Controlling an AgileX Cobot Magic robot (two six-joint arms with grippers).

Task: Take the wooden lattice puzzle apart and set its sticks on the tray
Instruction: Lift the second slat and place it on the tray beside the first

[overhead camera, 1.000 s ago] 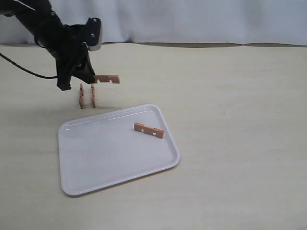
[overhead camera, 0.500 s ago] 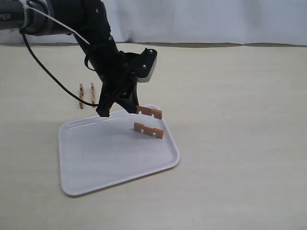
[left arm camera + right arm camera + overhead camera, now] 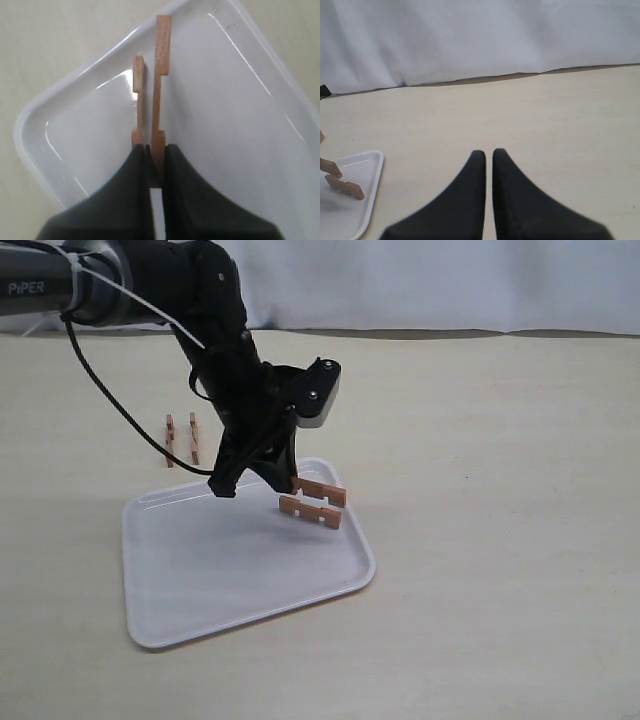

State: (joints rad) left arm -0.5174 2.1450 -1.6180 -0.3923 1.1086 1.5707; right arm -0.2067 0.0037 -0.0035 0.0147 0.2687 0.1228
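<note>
The lattice puzzle stands apart as single sticks. My left gripper (image 3: 292, 482) (image 3: 156, 150) is shut on one notched stick (image 3: 323, 492) (image 3: 161, 75), holding it low over the white tray (image 3: 220, 560) (image 3: 225, 125). Right beside it, another stick (image 3: 310, 511) (image 3: 138, 100) lies on the tray near the far right corner. Two more sticks (image 3: 170, 440) (image 3: 194, 437) stand on edge, side by side, on the table beyond the tray's far edge. My right gripper (image 3: 488, 152) is shut with nothing in it, above bare table to the right of the tray (image 3: 350, 170).
The left arm's black cable (image 3: 120, 410) hangs down over the table near the two standing sticks. A white cloth backdrop (image 3: 450, 285) closes off the far edge of the table.
The left gripper has carried its stick from above the two standing sticks rightward and down over the tray, ending beside the stick that lies there.
</note>
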